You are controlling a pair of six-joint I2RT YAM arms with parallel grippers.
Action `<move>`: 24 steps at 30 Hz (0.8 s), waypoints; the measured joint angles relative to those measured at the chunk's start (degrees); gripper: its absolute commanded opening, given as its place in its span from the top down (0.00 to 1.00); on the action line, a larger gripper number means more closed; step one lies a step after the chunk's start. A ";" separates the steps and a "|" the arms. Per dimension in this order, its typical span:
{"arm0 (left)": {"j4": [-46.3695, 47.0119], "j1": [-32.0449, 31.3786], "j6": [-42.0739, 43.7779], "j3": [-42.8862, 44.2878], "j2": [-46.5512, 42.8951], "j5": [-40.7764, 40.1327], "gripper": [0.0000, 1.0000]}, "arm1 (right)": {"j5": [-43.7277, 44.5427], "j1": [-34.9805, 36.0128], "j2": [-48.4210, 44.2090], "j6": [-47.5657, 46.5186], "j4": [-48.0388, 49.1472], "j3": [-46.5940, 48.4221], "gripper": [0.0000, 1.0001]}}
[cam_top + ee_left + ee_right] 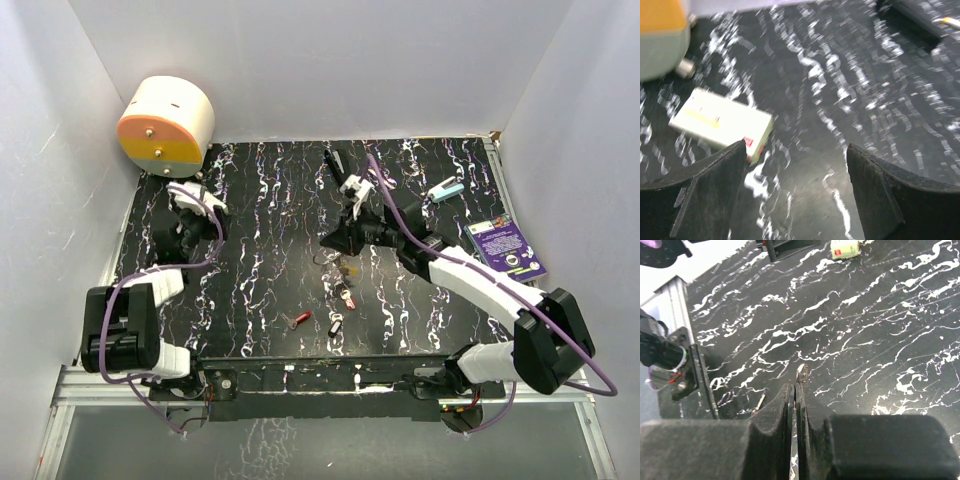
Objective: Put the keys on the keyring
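Several small keys lie loose on the black marbled table (260, 290): a red one (299, 320), a dark one (336, 324) and another red one (347, 296). My right gripper (331, 240) (796, 387) is raised over the table's middle, just behind the keys. It is shut on the keyring (801, 371), a thin metal ring seen edge-on that pokes out past the fingertips. One key (759, 402) lies just left of those jaws. My left gripper (192, 212) (796, 150) hangs at the far left, open, with nothing between its fingers.
A white box with a yellow stripe (720, 122) lies just ahead of the left jaws. An orange and cream drum (165, 125) stands at the back left corner. A black bar (335, 160), a teal item (447, 190) and a purple card (508, 250) lie towards the back right.
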 measured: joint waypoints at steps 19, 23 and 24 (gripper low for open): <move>-12.24 -10.82 -3.13 9.51 -1.46 21.40 0.24 | -26.27 -11.85 -5.03 17.46 13.60 -1.81 0.92; -12.24 -11.63 -3.82 9.53 -1.46 24.28 0.25 | -28.06 -11.87 -5.03 18.95 14.64 -1.86 0.92; -12.31 -11.85 -3.69 9.53 -1.46 24.83 0.25 | -28.22 -11.89 -5.03 19.19 14.82 -1.90 0.92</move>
